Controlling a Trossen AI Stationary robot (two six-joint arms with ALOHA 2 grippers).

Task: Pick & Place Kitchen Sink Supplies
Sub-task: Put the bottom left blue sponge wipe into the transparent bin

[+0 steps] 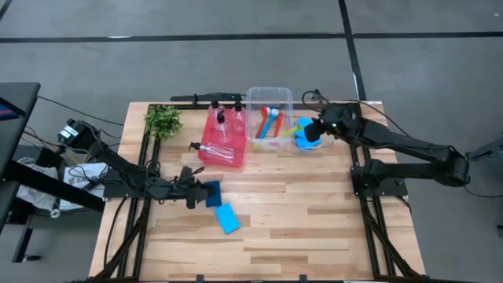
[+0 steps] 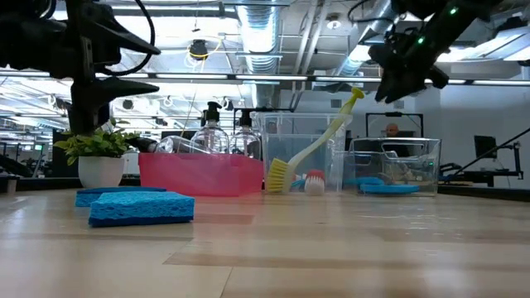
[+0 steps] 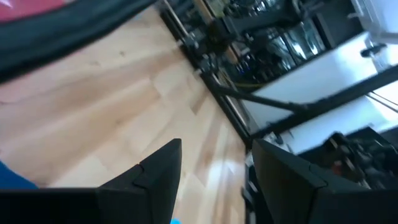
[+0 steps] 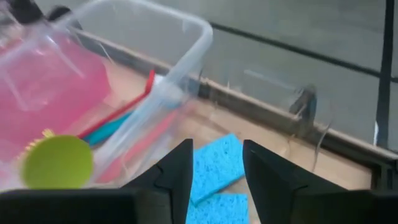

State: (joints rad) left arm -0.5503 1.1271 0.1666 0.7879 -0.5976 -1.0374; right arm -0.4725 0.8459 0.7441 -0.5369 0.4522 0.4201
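Note:
My right gripper (image 4: 217,146) hovers open above a small clear bin (image 1: 308,143) at the far right. Two blue sponges (image 4: 217,167) lie flat in that bin. Beside it, a taller clear bin (image 1: 269,116) holds the brushes; the yellow-green brush (image 2: 319,141) leans in it, bristles down. Clear bottles with black caps (image 1: 221,135) stand and lie in the red tray (image 1: 206,154). My left gripper (image 1: 193,193) is open at mid-left, well above the table. A blue sponge (image 1: 212,193) lies in front of it, and a second (image 1: 227,218) lies nearer the front edge.
A leafy green plant in a white pot (image 1: 163,119) stands at the far left corner. Bare wooden tabletop (image 1: 314,220) stretches across the near and right parts. The table's black frame and cables run along both sides.

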